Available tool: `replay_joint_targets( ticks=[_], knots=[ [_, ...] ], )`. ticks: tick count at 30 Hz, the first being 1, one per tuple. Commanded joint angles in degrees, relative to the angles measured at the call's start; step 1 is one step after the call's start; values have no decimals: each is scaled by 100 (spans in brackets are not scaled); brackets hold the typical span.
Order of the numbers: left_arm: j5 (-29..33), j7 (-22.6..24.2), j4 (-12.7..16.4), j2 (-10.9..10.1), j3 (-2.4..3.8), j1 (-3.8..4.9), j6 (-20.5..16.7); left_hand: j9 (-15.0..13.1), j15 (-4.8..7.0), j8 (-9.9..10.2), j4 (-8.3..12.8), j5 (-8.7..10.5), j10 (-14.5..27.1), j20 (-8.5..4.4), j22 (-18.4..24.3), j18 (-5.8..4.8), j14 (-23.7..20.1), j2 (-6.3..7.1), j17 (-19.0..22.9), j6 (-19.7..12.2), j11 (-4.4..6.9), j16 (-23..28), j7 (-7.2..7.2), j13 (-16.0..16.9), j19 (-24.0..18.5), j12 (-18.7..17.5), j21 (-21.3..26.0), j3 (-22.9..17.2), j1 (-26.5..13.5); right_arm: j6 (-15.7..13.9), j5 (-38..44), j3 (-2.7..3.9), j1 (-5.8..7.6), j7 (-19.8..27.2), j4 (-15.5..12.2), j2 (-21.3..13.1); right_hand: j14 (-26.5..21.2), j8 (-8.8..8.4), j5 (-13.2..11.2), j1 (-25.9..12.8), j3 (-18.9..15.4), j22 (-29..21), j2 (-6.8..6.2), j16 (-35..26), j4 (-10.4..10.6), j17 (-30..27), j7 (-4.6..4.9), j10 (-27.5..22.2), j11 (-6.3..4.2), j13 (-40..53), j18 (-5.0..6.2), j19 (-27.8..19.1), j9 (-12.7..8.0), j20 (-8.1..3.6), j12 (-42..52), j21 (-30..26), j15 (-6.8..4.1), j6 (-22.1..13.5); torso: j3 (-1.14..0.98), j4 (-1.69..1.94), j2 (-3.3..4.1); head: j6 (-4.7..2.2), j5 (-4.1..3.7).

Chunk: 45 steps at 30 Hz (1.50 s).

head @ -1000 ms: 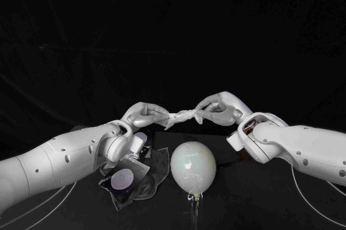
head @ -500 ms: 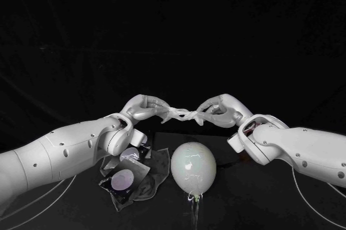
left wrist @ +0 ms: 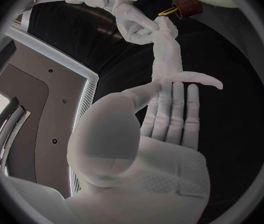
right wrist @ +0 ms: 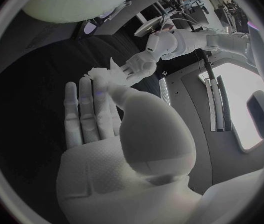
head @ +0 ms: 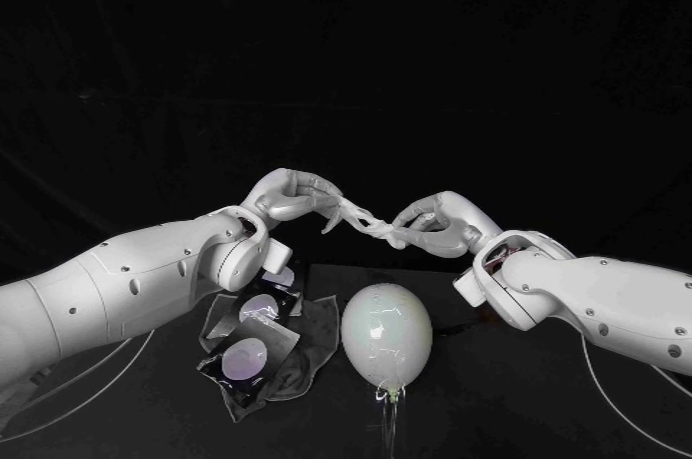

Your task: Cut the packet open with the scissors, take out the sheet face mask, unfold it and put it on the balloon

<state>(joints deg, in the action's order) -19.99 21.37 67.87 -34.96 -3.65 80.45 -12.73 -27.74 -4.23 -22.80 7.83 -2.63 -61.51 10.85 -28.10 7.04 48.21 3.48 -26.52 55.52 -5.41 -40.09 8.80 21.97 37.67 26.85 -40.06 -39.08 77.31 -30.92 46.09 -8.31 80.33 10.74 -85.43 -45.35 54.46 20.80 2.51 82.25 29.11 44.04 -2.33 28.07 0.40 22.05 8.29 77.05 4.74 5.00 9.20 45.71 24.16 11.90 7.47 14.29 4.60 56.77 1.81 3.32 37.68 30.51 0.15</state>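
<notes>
Two hands hold the twisted sheet face mask (head: 369, 223) in mid-air.
The left hand (head: 296, 196) and right hand (head: 437, 224) each pinch one end, seemingly thumb against fingertip; the balloon (head: 387, 337) lies below.

head: above, facing down | wrists: close, facing each other | shared: sheet face mask (head: 369, 226)

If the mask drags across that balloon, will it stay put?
Probably not firmly: the pale egg-shaped balloon lies on its rounded side on the black table, so a sideways push may roll it. Its glossy skin looks slippery, and it is likely very light for its size.
</notes>
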Motion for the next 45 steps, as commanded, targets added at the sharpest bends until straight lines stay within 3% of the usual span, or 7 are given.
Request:
replay_joint_targets(
  ticks=[1, 18, 30, 45],
  knots=[
    [-161, -74, -36, 17, 8, 30, 63, -1144, 8, 13, 15, -18, 27, 8, -16, -46, -43, -10, 7, -3, 5, -43, -5, 2, -51, 31, -36, -41, -46, 3, 483, 1, -3, -127, 22, -4, -14, 1, 24, -43, -7, 6, 31, -21, -24, -4, 20, -42, 17, -1, 94, -37, 217, -10, -32, 18, 26, 27, 4, -4, 0, 2, -7],
    [-397, -450, -25, 8, 6, 76, 110, -1205, 15, 29, 34, -17, 29, 21, -80, -31, -39, 1, 25, 14, 8, -96, -3, 23, -94, 76, -123, -87, -93, -245, 1334, 0, -4, -348, 80, 8, -27, 13, 24, 69, -10, 102, -43, -56, -200, -18, 58, -77, 31, 10, 98, -84, 232, -17, -54, 76, 21, 32, 5, 7, -1, 3, 3],
    [-292, -648, -48, 10, 5, 79, -167, -1246, 19, 35, 28, -17, 24, 34, -113, -24, -34, 1, 32, 22, 10, -134, 0, 36, -121, 107, -167, -112, -140, 65, 1949, 0, -5, -663, 73, -3, 0, 14, 24, 67, -29, 189, -45, -66, -246, -24, 58, -62, 29, 26, 95, -104, 230, -25, -47, 139, 16, 58, 3, 5, -1, -10, 5],
    [-138, -759, -27, 14, 5, 79, -168, -1278, 21, 38, 34, -16, 27, 40, -135, -15, -37, 4, 38, 22, 12, -160, 0, 45, -137, 126, -198, -137, -162, -33, 2475, 1, -9, -822, 155, 48, 2, 14, 23, 65, -32, 206, -45, -72, -253, -27, 58, -61, 29, 29, 95, -116, 229, -27, -47, 148, 17, 64, 2, 6, 0, 7, 0]
  ],
)
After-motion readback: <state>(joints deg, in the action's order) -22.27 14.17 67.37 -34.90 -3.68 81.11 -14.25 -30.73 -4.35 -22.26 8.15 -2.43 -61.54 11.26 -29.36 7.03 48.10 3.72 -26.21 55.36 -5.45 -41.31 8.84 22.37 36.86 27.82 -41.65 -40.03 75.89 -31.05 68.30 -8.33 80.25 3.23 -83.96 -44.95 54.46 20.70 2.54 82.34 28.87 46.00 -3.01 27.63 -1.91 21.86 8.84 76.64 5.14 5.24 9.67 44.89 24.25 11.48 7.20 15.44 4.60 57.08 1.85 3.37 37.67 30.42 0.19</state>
